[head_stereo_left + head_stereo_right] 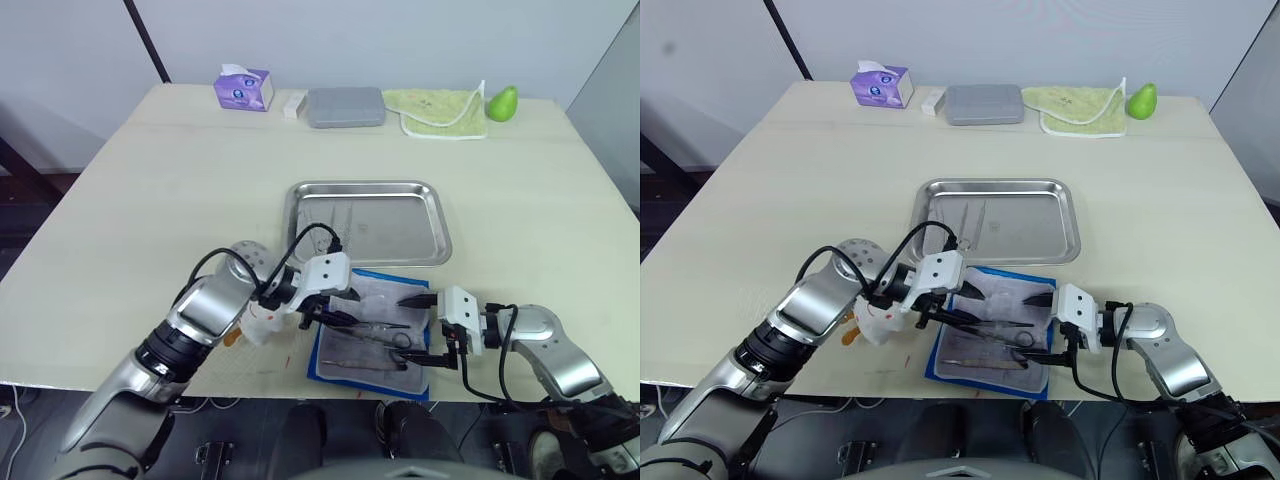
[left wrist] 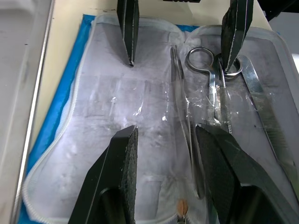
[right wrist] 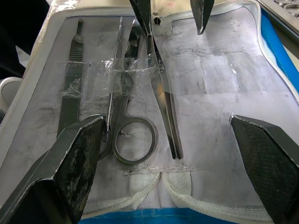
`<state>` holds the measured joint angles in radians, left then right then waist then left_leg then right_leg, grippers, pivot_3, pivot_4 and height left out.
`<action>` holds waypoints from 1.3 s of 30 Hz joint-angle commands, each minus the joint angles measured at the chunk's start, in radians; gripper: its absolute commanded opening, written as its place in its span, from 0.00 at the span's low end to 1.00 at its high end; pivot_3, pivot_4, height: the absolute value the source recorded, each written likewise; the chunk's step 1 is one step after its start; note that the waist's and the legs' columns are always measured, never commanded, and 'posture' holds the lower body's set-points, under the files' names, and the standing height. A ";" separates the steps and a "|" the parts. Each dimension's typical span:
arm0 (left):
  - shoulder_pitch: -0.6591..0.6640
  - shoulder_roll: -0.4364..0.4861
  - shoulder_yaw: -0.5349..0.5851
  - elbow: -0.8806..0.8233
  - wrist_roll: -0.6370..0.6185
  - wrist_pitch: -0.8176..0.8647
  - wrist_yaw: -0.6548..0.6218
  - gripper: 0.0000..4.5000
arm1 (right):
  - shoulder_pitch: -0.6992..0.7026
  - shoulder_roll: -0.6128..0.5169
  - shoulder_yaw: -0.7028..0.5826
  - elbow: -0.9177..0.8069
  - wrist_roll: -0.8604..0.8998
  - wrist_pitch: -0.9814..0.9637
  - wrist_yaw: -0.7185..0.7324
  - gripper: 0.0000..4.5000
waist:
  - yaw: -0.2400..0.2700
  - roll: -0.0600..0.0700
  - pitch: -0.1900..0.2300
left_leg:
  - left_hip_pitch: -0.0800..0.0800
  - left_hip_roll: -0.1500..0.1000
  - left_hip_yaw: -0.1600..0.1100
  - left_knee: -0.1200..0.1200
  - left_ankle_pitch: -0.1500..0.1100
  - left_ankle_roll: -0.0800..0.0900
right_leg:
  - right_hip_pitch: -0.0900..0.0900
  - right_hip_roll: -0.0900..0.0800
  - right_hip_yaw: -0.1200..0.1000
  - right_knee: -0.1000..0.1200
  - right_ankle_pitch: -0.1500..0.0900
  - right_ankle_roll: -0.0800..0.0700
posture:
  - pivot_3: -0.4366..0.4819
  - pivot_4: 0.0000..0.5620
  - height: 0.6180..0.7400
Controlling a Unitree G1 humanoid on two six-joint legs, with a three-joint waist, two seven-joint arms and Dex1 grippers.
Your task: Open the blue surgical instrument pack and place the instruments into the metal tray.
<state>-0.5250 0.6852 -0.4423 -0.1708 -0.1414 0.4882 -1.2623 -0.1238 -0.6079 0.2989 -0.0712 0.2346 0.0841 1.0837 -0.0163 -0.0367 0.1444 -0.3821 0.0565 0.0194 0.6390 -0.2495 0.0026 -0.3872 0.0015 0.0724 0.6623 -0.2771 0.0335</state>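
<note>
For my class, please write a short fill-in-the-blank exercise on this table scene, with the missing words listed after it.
1. The blue surgical instrument pack lies ____, its pale inside facing up.
2. The metal tray sits just beyond the pack and already holds ____.
3. Both the left gripper and the right gripper hover over the pack with fingers ____.
4. A green ____ stands at the table's far right corner.

Missing words: open; instruments; open; pear

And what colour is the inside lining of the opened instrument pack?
Pale grey-white lining, edged by a bright blue outer border; the left wrist view shows it best.
</note>
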 commanded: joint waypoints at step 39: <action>-0.038 -0.031 -0.108 0.109 0.158 -0.058 -0.058 0.01 | 0.030 0.005 0.086 0.070 -0.099 0.083 -0.037 1.00 | -0.001 0.004 -0.008 | 0.005 0.000 -0.001 0.005 0.000 0.000 | 0.008 0.000 -0.001 0.001 -0.002 -0.003 | 0.48 0.27 1.00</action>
<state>-0.5717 0.6584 -0.5212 -0.0829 -0.0003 0.4117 -1.3170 -0.1267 -0.6019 0.3043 -0.0694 0.2279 0.1113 1.0592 -0.0173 -0.0326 0.1365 -0.3767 0.0567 0.0186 0.6441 -0.2495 0.0027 -0.3789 0.0016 0.0718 0.6631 -0.2792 0.0308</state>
